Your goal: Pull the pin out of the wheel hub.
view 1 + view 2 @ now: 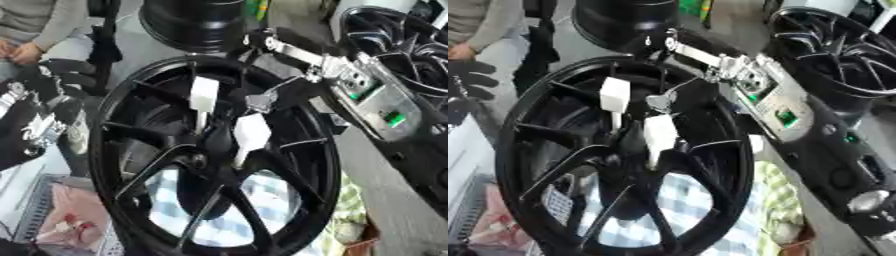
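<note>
We see our right robot hand (262,102) reaching over the black wheel hub (214,160), which lies nearly flat in the middle. Two white pins (252,134) sit near its center. We cannot tell if the fingers are closed on one. The risk: a sideways pull could jam the pin or tip the hub.

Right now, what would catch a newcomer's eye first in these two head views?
A large black spoked wheel fills the middle, lying nearly flat. Two white cube-shaped pieces stand out at its center, where the right hand reaches in from the upper right. The arm's silver panel with a green light shows at right, and more black wheels sit behind.
</note>
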Tool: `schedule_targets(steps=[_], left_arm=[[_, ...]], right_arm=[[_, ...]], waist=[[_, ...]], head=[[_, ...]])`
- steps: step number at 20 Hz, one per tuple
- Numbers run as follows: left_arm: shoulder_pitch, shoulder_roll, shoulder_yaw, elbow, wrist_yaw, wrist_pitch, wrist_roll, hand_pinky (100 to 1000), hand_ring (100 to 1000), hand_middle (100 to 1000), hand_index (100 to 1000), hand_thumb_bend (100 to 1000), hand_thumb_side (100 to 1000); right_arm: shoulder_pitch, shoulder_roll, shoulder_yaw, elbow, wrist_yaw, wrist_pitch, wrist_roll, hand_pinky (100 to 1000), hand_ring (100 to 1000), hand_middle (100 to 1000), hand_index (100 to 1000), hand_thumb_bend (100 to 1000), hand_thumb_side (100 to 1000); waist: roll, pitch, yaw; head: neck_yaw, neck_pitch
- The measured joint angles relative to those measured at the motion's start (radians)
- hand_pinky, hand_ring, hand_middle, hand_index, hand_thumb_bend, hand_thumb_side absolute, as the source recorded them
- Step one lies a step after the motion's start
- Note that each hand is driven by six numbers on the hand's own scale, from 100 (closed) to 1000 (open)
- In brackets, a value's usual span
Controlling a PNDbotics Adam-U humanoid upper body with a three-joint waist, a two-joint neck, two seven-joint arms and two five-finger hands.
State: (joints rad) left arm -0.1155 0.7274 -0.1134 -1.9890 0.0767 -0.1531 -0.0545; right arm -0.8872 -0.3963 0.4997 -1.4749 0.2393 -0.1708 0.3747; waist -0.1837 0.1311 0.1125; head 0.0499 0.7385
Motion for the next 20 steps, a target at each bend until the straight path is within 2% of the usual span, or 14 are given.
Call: schedule_targets(steps=[12, 13, 14, 20], left_arm=[[0.008, 0.000, 0.000, 0.000, 0.000, 0.006, 0.006, 716, 778, 787, 863, 296, 685], [0.008, 0.000, 0.000, 0.000, 0.000, 0.006, 0.006, 716, 778, 787, 863, 302, 686], [0.008, 0.000, 0.000, 0.000, 0.000, 0.005, 0.007, 716, 778, 787, 863, 296, 685], [0.009, 0.000, 0.000, 0.000, -0.001, 0.005, 0.008, 715, 778, 787, 863, 296, 685]], right_arm=[[0.079, -0.167, 0.006, -0.268, -0.113, 0.067, 0.045, 734, 819, 744, 902, 284, 385], [0.086, -0.179, 0.006, -0.287, -0.119, 0.072, 0.049, 735, 820, 745, 903, 335, 360], [0.091, -0.190, 0.006, -0.304, -0.124, 0.078, 0.054, 738, 822, 747, 904, 278, 373], [0.106, -0.233, 0.006, -0.373, -0.127, 0.105, 0.100, 747, 829, 769, 913, 293, 317]], waist=[[0.000, -0.002, -0.014], [0.000, -0.002, -0.015], [0.000, -0.002, -0.015], [0.001, -0.002, -0.015]], head=[[0.016, 0.006], [0.017, 0.006], [0.017, 0.006], [0.018, 0.007]])
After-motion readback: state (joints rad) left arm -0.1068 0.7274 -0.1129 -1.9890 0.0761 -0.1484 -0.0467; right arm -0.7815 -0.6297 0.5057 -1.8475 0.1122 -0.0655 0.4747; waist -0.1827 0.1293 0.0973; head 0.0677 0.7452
